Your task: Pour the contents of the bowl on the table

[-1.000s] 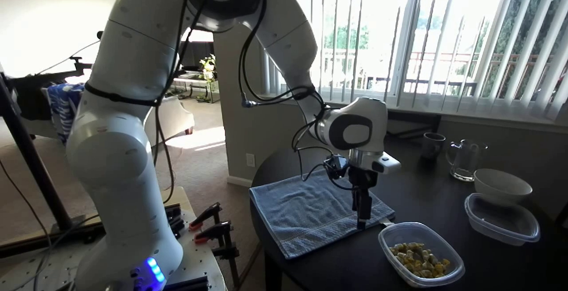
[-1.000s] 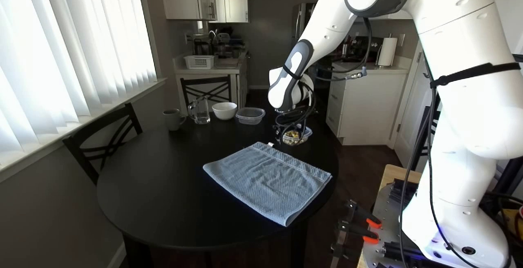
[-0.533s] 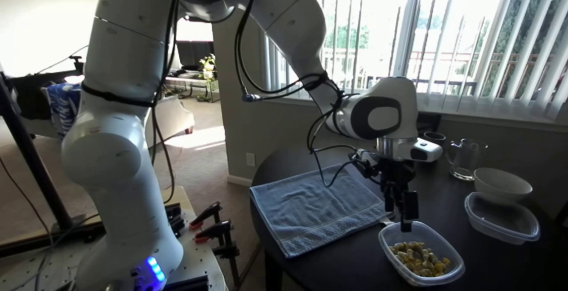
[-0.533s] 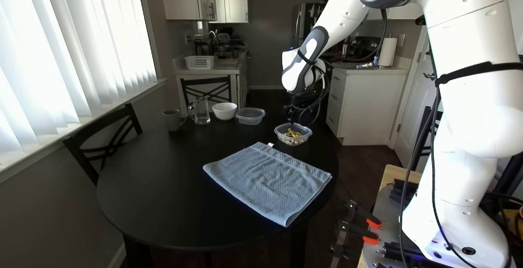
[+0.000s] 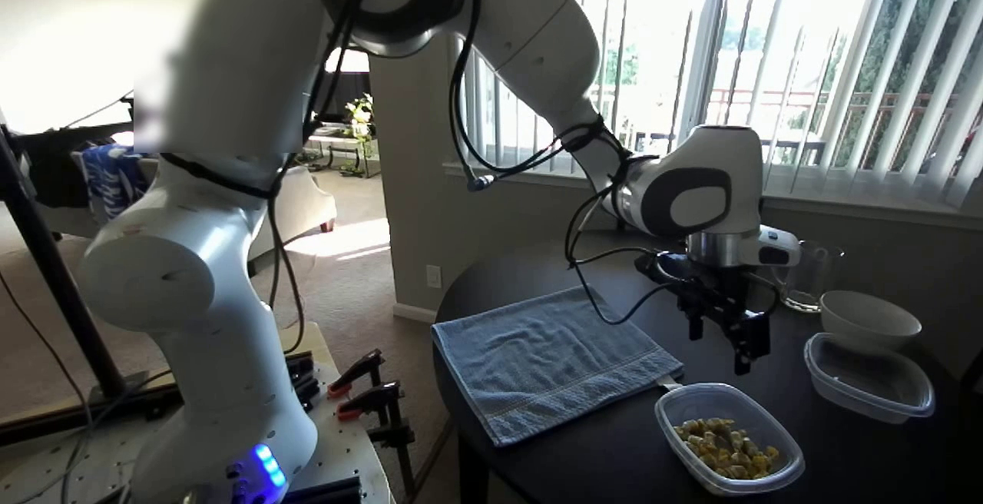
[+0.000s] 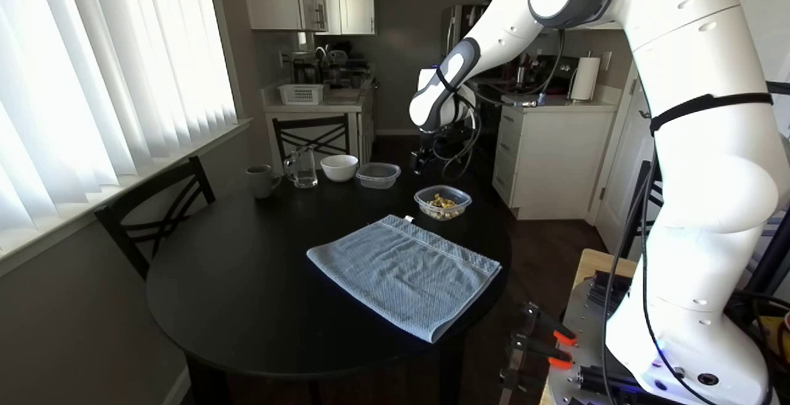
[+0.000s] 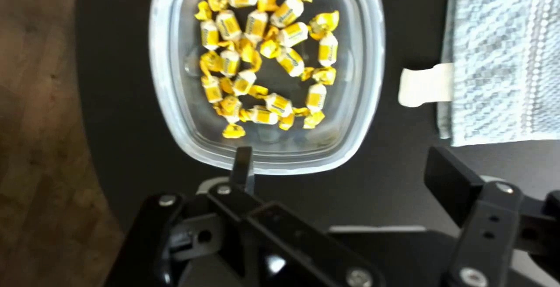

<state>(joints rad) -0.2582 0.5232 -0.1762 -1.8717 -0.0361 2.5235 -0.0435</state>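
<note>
1. Nearest in an exterior view, upright on the dark round table [image 5: 599,454]: a translucent plastic container [image 5: 714,399], rounded-rectangular, pale-rimmed.
2. Scattered inside: yellow-and-white twist-wrapped candies [image 7: 270,48].
3. Near it: a blue-grey towel [image 5: 549,366].
4. Farther, above the table, apart from the container: gripper [image 7: 345,169] pointing down with jaws spread wide, beneath an arched arm [image 5: 537,51].
5. Beyond: a clear plastic tub [image 5: 872,402], a white bowl [image 5: 864,316] just beside, then a glass mug [image 6: 305,170].

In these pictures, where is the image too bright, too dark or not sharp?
In an exterior view, the window is washed out and part of the robot arm is smeared; in an exterior view, the blinds glare white, the table looks dark; in the wrist view, the floor is blurred and print on the candies is unreadable.
</note>
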